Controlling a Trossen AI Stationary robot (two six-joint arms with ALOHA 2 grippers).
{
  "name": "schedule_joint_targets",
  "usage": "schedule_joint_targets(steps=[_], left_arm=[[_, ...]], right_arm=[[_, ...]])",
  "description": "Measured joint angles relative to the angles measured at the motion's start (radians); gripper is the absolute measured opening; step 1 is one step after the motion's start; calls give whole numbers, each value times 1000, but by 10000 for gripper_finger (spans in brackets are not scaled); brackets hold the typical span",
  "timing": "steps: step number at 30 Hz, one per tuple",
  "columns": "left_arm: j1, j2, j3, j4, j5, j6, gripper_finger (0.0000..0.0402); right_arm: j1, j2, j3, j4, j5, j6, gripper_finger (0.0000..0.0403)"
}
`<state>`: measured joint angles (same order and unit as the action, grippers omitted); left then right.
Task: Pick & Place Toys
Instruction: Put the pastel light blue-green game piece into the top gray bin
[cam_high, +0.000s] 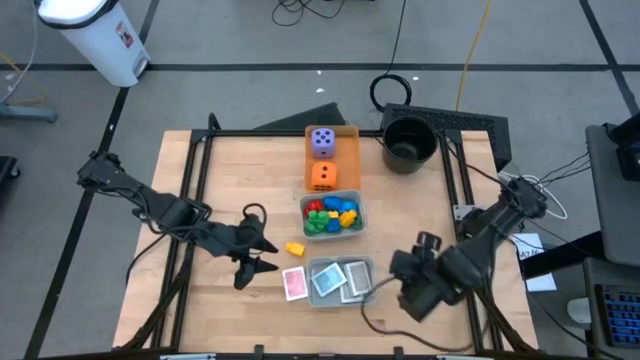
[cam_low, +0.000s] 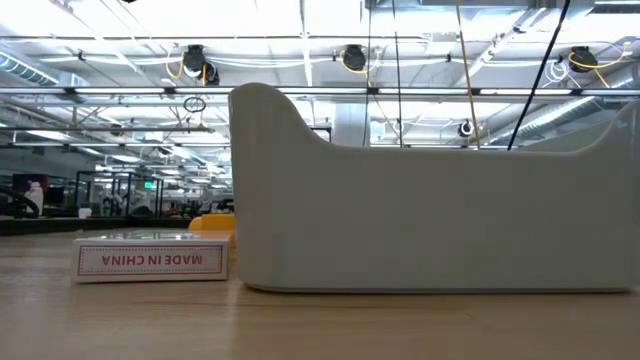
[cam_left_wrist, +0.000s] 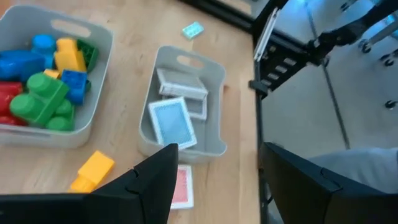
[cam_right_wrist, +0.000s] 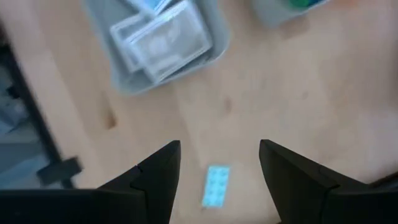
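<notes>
Both grippers hang open above the table with nothing in them. My left gripper (cam_high: 268, 255) (cam_left_wrist: 219, 152) is near a yellow brick (cam_high: 294, 248) (cam_left_wrist: 92, 171) and a pink card (cam_high: 294, 284) (cam_left_wrist: 180, 186), both lying flat on the wood. My right gripper (cam_high: 398, 272) (cam_right_wrist: 219, 149) points down over a small light-blue brick (cam_right_wrist: 216, 185) (cam_left_wrist: 193, 29) lying on the table beside the card tray (cam_high: 368, 268) (cam_right_wrist: 124, 81). That grey tray holds a teal card (cam_left_wrist: 172, 121) and white cards (cam_right_wrist: 165, 40). Another grey tray (cam_high: 358, 208) holds several coloured bricks (cam_left_wrist: 43, 93). A purple die (cam_high: 322, 142) and an orange die (cam_high: 322, 176) sit on the flat orange tray (cam_high: 348, 135).
A black pot (cam_high: 410, 140) stands at the table's far right corner. Black frame rails (cam_high: 195, 180) run along the table's left and right sides. In the low view the card tray's wall (cam_low: 430, 210) fills the picture, with the pink card (cam_low: 152, 260) left of it.
</notes>
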<state>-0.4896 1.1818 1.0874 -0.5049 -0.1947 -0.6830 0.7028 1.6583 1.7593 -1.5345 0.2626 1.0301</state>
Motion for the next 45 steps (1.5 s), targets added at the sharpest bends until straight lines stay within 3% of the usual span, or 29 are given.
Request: schedule_joint_targets(steps=[5, 11, 18, 24, 30, 45], left_arm=[[0, -1, 0, 64, 2, 27, 237], [0, -1, 0, 98, 2, 45, 237], [0, -1, 0, 98, 10, 26, 237], [5, -1, 0, 99, -41, 20, 237], [20, -1, 0, 99, -68, 7, 237], [87, -1, 0, 98, -69, 4, 237]], right_arm=[[69, -52, -149, 55, -101, 118, 208], [113, -209, -435, 280, -139, 251, 204], [104, -395, -764, 551, -245, 342, 205], [76, -471, -968, 695, -338, 388, 202], [69, -465, -1054, 812, -341, 347, 201], [69, -302, -1079, 880, -338, 264, 200]])
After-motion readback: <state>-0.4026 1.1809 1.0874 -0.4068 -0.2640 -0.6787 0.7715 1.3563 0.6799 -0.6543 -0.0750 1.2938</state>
